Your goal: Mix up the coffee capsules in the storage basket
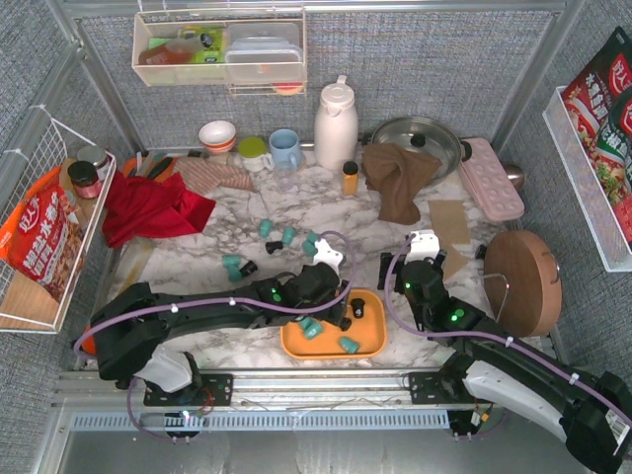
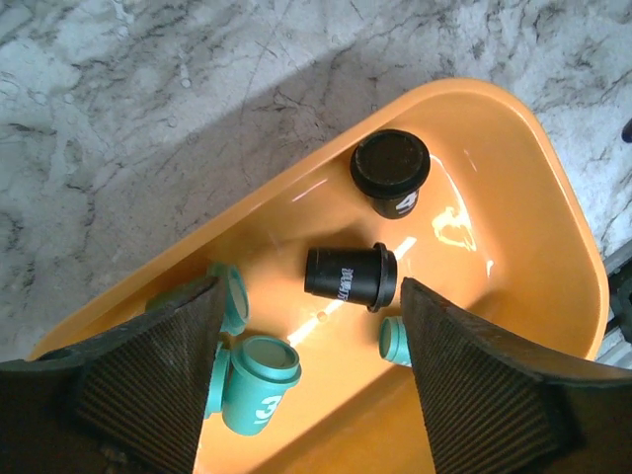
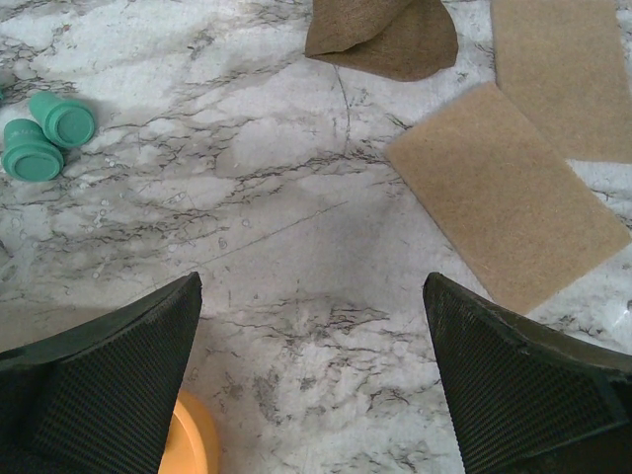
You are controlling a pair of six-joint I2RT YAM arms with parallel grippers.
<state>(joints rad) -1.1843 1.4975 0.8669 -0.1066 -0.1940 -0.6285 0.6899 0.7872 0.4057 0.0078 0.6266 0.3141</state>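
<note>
The orange storage basket [image 1: 372, 338] lies at the near middle of the table. It holds teal coffee capsules [image 1: 312, 328] and two black ones [image 1: 357, 309]. My left gripper [image 1: 331, 296] hangs over it, open and empty. In the left wrist view my gripper [image 2: 311, 286] straddles a lying black capsule [image 2: 351, 276], an upright black one [image 2: 390, 168] and teal ones [image 2: 259, 385] on the basket floor [image 2: 494, 237]. More teal capsules [image 1: 288, 235] and black ones [image 1: 274, 247] lie loose on the marble beyond. My right gripper [image 1: 417, 265] is open and empty over bare marble [image 3: 311, 281], right of the basket rim [image 3: 188, 444].
Two teal capsules [image 3: 44, 138] lie far left in the right wrist view. Brown pads [image 3: 504, 193] and a brown cloth [image 1: 400, 178] lie ahead of the right gripper. A round wooden board [image 1: 521, 281], red cloth [image 1: 148, 207], white flask [image 1: 336, 123] and small orange bottle [image 1: 350, 178] ring the area.
</note>
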